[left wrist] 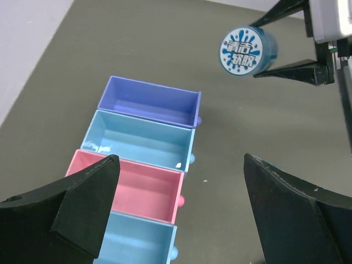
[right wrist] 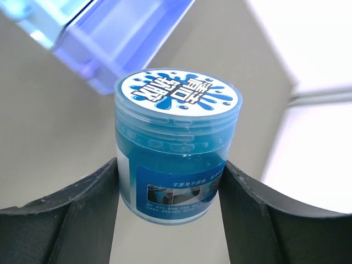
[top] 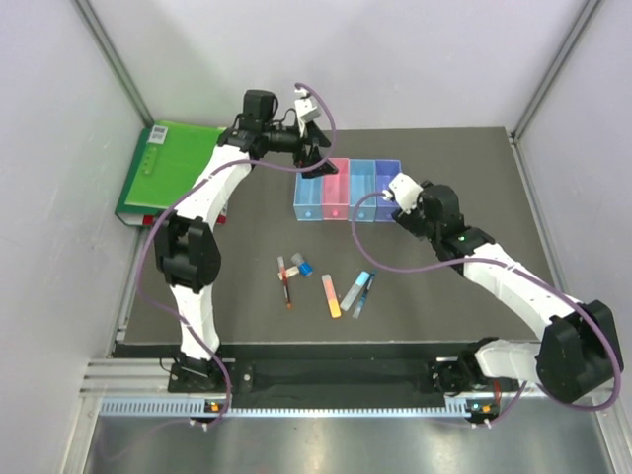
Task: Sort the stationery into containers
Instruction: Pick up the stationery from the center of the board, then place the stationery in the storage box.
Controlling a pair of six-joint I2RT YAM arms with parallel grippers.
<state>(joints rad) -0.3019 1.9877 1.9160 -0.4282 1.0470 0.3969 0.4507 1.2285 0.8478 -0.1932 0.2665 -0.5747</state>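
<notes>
The containers (top: 336, 210) are a row of four joined bins: light blue, pink, light blue, purple. My right gripper (right wrist: 169, 165) is shut on the round blue item (right wrist: 177, 143), a small lidded jar, and holds it in the air beside the purple bin (left wrist: 148, 102). The jar also shows in the left wrist view (left wrist: 248, 50). My left gripper (left wrist: 180, 159) is open and empty above the pink bin (left wrist: 137, 187). On the mat lie a red pen (top: 286, 287), a blue-capped piece (top: 303, 266), an orange-pink stick (top: 332, 295), a grey stick (top: 355, 289) and a blue pen (top: 364, 293).
A big green folder (top: 163, 168) lies at the mat's far left. Grey walls and metal posts stand on three sides. The arm bases sit on a rail at the near edge.
</notes>
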